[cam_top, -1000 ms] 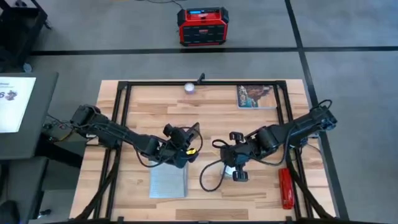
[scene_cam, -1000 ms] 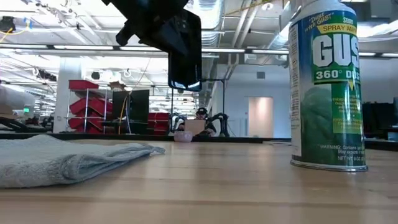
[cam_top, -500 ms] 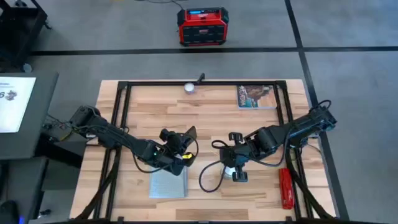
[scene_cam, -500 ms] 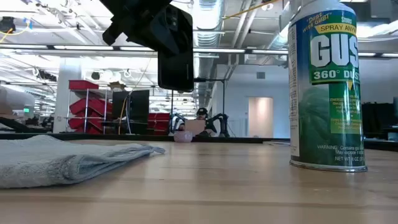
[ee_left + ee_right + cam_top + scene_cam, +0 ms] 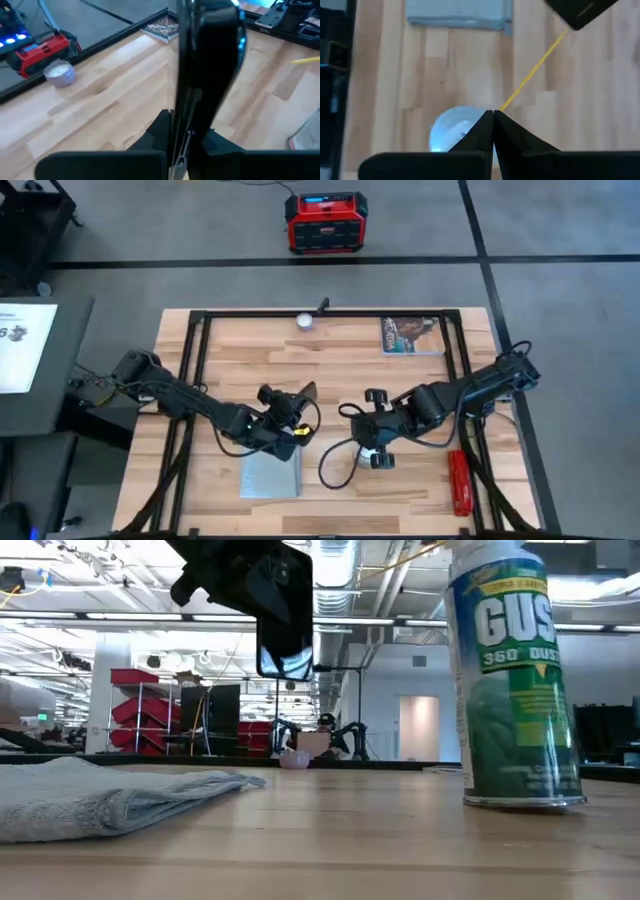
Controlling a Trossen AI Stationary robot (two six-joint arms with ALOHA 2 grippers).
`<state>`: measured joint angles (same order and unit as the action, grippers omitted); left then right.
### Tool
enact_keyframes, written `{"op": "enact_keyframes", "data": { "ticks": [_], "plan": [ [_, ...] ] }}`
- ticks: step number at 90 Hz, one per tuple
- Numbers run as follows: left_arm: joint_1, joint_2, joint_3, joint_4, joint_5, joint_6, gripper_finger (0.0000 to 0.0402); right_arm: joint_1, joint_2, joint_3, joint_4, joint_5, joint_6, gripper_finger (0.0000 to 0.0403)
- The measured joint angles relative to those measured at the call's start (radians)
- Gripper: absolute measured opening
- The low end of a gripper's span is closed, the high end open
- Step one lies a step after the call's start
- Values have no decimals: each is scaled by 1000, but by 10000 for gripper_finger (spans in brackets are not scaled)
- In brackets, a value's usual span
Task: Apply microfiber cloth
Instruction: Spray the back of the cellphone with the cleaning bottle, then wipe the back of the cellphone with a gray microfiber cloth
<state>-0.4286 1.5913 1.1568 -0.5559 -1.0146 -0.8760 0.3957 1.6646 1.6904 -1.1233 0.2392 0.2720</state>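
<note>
Holding a black phone [image 5: 283,610] clear of the table, the left gripper [image 5: 285,417] sits over the near-left middle of the tabletop, its fingers clamped on the phone's lower end; the left wrist view shows the phone [image 5: 207,75] edge-on and upright between them. Judged purpose: the screen is kept in the air and tilted so that it can be brought down to the cloth for wiping.

Microfiber cloth [image 5: 271,473]: pale grey-blue, lying flat on the table [image 5: 350,370] at the near edge, just nearer than the left gripper and apart from it. In the low view the cloth [image 5: 110,797] rests rumpled on the wood, untouched. Its flat, spread position suits rubbing the phone across it.

Right gripper [image 5: 375,425]: over the near-right middle, above a spray can [image 5: 512,675] of duster, green and white. The can leans slightly in the low view, which suggests contact, but whether the fingers grip it cannot be told; the right wrist view shows the fingertips meeting above the can's pale top [image 5: 455,132].

Other items: printed picture card [image 5: 411,335] at the far right; small white round object [image 5: 304,320] at the far edge; red tool [image 5: 459,481] at the near right; yellow straw [image 5: 532,72] running from the spray can.
</note>
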Motion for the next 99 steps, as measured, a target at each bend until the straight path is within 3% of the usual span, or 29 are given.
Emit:
{"op": "enact_keyframes", "data": {
  "ticks": [21,31,60,82,99],
  "plan": [
    [-54,-78,0,-143,-90,-17,2,13,-2,86,5,108,-83,0],
    [-82,-108,0,-251,-122,-59,2,8,-2,86,74,98,-148,0],
    [-160,-136,-7,-713,-191,-476,2,-125,32,7,445,-266,-316,0],
    [-218,-166,-71,-722,-225,-575,2,-224,156,3,593,-532,-361,0],
    [-235,-230,-137,-605,-228,-460,2,-254,258,2,660,-634,-406,0]
  ]
}}
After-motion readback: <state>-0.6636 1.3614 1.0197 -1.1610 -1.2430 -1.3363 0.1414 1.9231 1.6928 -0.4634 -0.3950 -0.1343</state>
